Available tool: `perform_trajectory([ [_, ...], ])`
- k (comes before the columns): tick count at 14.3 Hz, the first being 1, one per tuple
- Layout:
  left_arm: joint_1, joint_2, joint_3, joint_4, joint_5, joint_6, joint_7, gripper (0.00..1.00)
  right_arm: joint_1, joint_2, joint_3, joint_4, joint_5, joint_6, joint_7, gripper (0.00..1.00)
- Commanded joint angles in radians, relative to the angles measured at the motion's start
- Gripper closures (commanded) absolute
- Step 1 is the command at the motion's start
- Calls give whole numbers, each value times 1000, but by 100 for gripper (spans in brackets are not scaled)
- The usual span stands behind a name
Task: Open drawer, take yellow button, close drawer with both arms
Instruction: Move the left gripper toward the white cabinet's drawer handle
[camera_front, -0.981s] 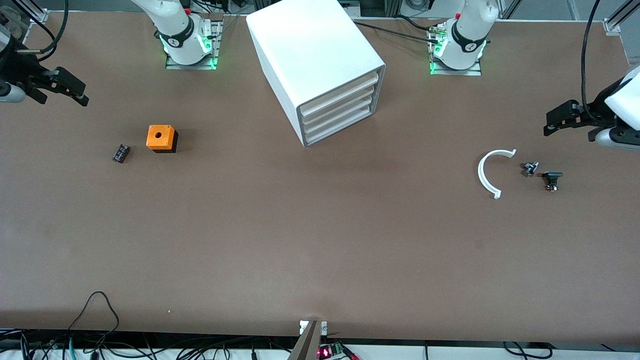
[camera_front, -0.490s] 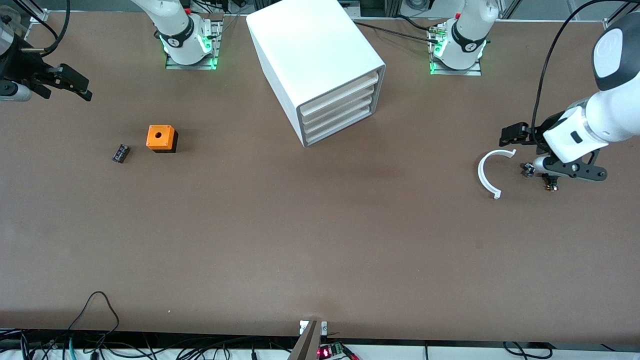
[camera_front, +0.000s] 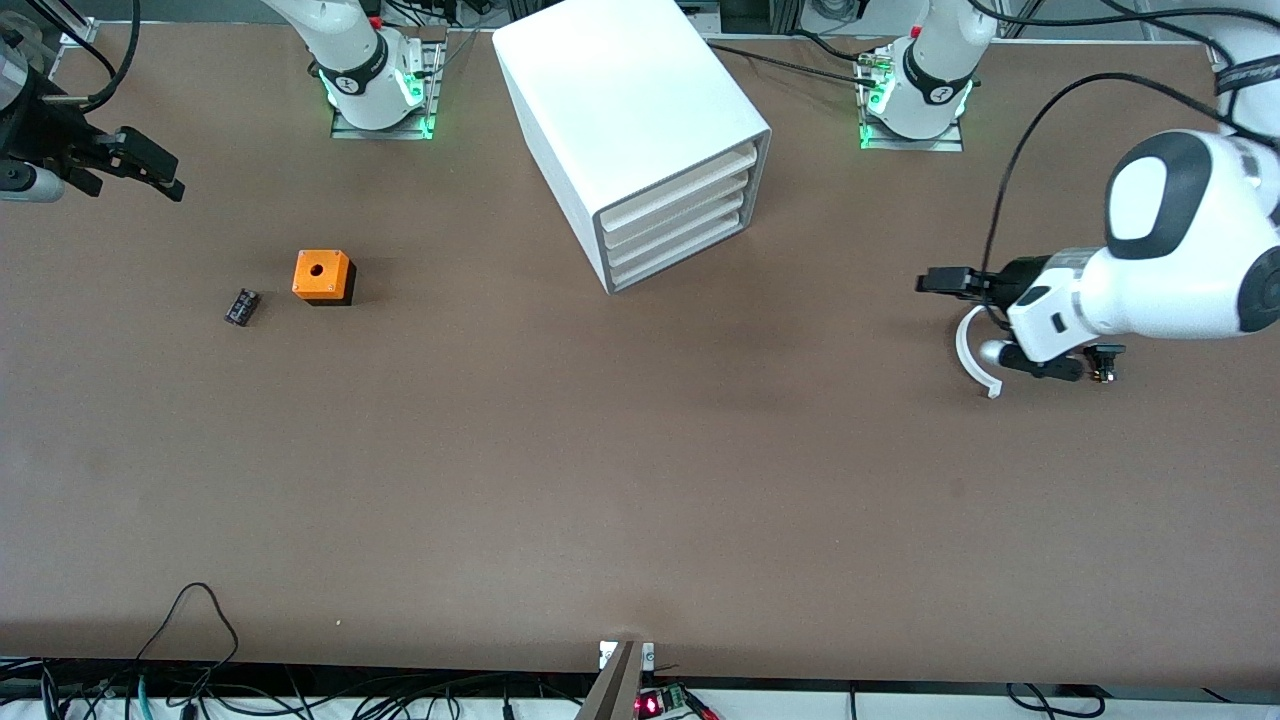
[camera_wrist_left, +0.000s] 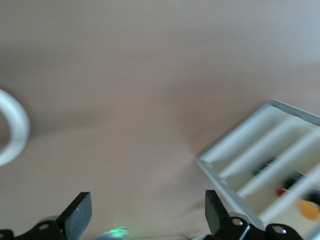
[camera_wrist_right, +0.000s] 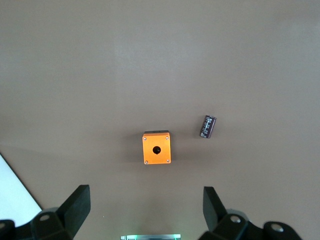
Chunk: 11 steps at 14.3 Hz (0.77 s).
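The white cabinet (camera_front: 630, 95) stands at the table's middle near the bases, all four drawers pushed in. The topmost drawer (camera_front: 680, 180) is shut. The cabinet front also shows in the left wrist view (camera_wrist_left: 235, 145), where a blurred orange spot (camera_wrist_left: 308, 210) lies in one tray; I cannot tell if it is the button. My left gripper (camera_front: 940, 283) is open and empty over the table toward the left arm's end, facing the cabinet front. My right gripper (camera_front: 168, 175) is open and empty, waiting over the right arm's end.
A white curved part (camera_front: 968, 350) lies under the left wrist, with a small black part (camera_front: 1105, 355) beside it. An orange cube with a hole (camera_front: 321, 275) and a small black part (camera_front: 241, 306) lie toward the right arm's end; both show in the right wrist view (camera_wrist_right: 156, 147) (camera_wrist_right: 208, 126).
The left arm has swung in from the table's end toward the cabinet, its gripper now past the white curved part. The right gripper has barely moved.
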Motion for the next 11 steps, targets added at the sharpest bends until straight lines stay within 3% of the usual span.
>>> perform_trajectory([
  [1, -1, -15, -72, -113, -143, 7, 36, 0, 0, -13, 3, 7, -11, -19, -10, 0],
  [6, -2, -6, -208, -277, -373, 9, 149, 0, 2, -13, 6, 13, -11, -17, -5, 0],
  [11, -16, -8, -295, -386, -557, 75, 195, 0, 0, -11, 25, 22, -9, -17, 1, 0],
])
